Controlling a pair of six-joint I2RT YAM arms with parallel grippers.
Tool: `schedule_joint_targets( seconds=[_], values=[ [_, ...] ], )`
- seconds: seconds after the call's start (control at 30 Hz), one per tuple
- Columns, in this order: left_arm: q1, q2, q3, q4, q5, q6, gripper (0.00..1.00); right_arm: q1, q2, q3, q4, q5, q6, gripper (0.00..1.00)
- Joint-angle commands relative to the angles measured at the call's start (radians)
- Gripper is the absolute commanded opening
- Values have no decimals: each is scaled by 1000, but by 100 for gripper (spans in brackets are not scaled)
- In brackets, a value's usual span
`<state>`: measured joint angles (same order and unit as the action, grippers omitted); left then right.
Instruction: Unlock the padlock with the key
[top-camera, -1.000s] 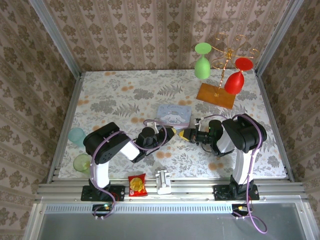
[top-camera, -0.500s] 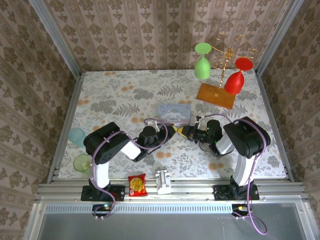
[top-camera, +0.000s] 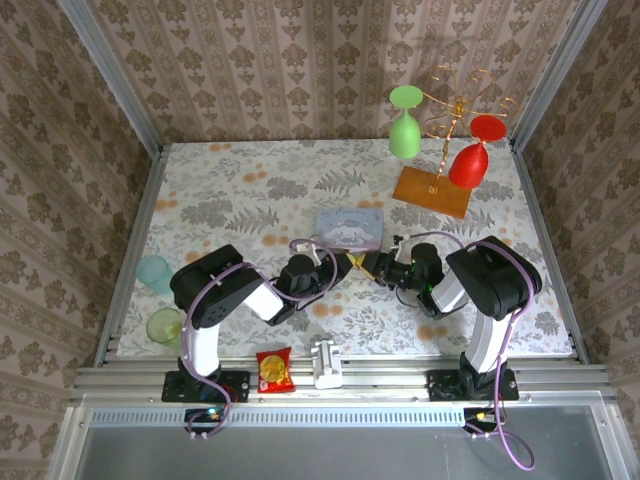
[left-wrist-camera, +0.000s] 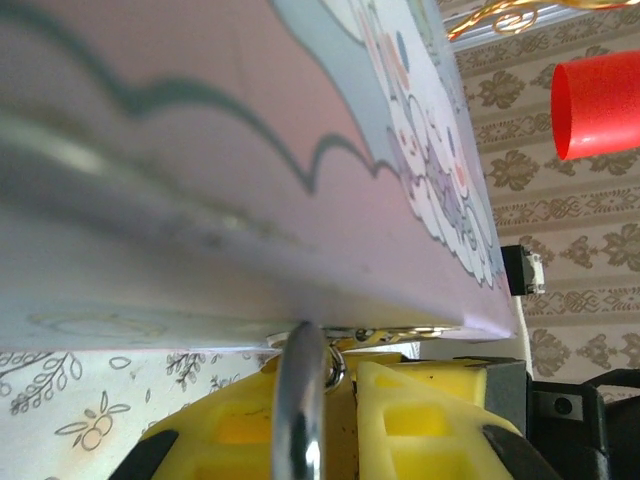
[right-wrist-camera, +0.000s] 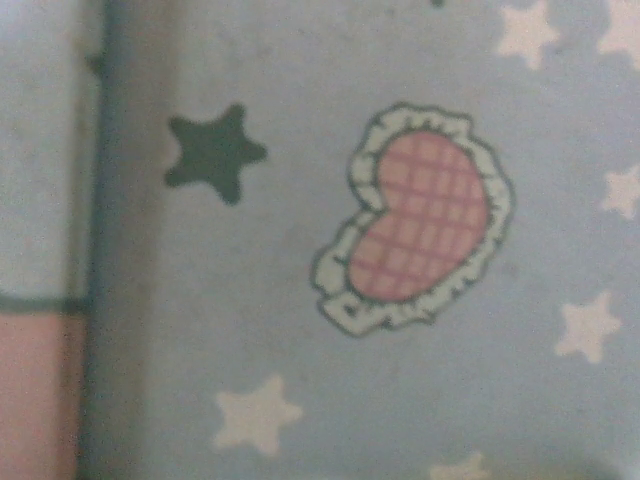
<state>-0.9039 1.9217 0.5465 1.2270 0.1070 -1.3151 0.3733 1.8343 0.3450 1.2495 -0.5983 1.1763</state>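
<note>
Centre, left of middle: left gripper (top-camera: 342, 262) pinched shut on padlock (left-wrist-camera: 300, 420) body, under the pale blue tin (top-camera: 348, 228) edge | just right: right gripper (top-camera: 380, 268) facing it, we couldn't tell its opening or hold | key too small to find | we judged unlocking unconfirmed, shackle not seen released.
</note>
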Motion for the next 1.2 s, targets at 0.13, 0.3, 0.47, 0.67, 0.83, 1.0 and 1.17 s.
schedule_joint_targets(
  seconds=[0.13,0.3,0.47,0.67,0.83,1.0,1.17],
  values=[
    [-30,29,4,74,85,15,4,23,-3,18,67,-48,-45,14],
    [-27,48,7,75,72,10,11,25,-20,-9,67,-41,-21,4],
    [-24,71,21,74,56,11,36,45,-34,-43,66,-23,-17,3],
    [-28,65,20,74,10,23,34,76,-35,-68,65,29,-18,3],
    [-35,48,-5,73,-17,28,31,91,-46,-95,62,80,-25,3],
    [-41,72,-8,75,-32,4,32,164,-47,-92,57,134,-21,5],
    [-43,65,-6,74,-35,6,30,177,-45,-99,49,152,-22,6]
  ],
)
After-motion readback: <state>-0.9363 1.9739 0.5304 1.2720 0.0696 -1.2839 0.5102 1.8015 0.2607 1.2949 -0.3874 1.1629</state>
